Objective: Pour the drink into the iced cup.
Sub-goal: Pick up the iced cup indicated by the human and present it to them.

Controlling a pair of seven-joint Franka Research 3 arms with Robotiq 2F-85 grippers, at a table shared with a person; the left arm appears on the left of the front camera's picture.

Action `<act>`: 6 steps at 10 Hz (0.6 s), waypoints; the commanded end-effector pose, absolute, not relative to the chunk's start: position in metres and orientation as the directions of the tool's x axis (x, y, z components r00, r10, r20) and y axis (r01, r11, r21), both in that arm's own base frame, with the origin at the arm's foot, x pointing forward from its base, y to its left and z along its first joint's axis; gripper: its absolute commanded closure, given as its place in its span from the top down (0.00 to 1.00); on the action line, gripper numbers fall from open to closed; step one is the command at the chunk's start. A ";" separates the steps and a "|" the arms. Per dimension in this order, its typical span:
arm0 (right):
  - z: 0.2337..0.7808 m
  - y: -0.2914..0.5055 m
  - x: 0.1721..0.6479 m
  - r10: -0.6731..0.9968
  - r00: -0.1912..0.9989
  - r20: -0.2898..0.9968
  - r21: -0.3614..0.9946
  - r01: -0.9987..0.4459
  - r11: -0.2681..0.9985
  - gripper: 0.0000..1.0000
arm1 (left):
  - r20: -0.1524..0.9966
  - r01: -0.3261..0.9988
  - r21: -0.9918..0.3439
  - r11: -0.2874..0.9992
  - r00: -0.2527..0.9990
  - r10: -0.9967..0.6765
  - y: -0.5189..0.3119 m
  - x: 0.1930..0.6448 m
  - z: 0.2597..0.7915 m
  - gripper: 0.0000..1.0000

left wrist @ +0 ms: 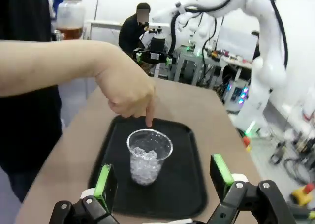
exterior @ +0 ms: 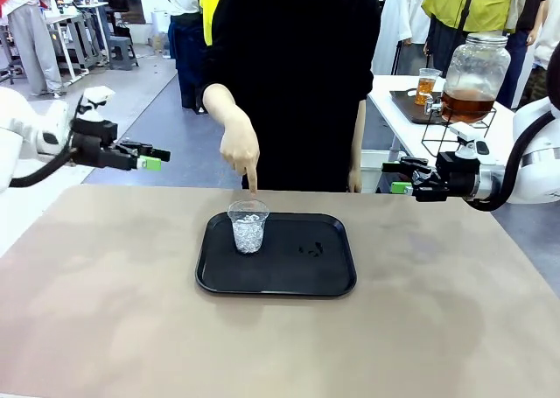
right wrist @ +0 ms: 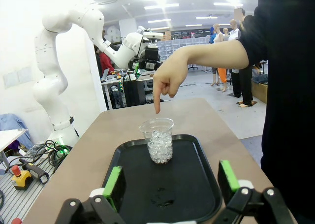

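Note:
The iced cup (exterior: 248, 226) is clear plastic, full of ice, and stands upright at the back left of a black tray (exterior: 306, 280). A person's hand (exterior: 241, 149) points a finger down at the cup's rim. Amber drink fills a small clear cup (exterior: 426, 85) and the bottom of a large glass jar (exterior: 472, 101) on a white side table at the far right. My left gripper (exterior: 156, 159) hovers open at the table's far left. My right gripper (exterior: 398, 178) hovers open at the far right. Both wrist views look at the iced cup (left wrist: 149, 157) (right wrist: 159, 141) between open fingers.
The tray sits in the middle of a tan table (exterior: 105, 310), with a small wet spot (exterior: 311, 249) on it. The person stands at the far edge. The white side table (exterior: 411, 127) holds the jar on a wire stand.

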State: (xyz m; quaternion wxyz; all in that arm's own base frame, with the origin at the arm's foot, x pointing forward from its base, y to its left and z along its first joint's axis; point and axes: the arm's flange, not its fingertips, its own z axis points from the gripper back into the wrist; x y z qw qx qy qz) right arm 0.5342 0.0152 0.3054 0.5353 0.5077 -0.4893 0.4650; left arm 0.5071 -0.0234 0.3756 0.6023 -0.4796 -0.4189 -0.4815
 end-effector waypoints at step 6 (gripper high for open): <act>0.308 0.015 0.536 0.001 0.082 0.997 0.081 -0.995 0.051 1.00 | 0.982 0.997 0.001 0.081 0.014 -0.188 -0.030 0.494 0.348 1.00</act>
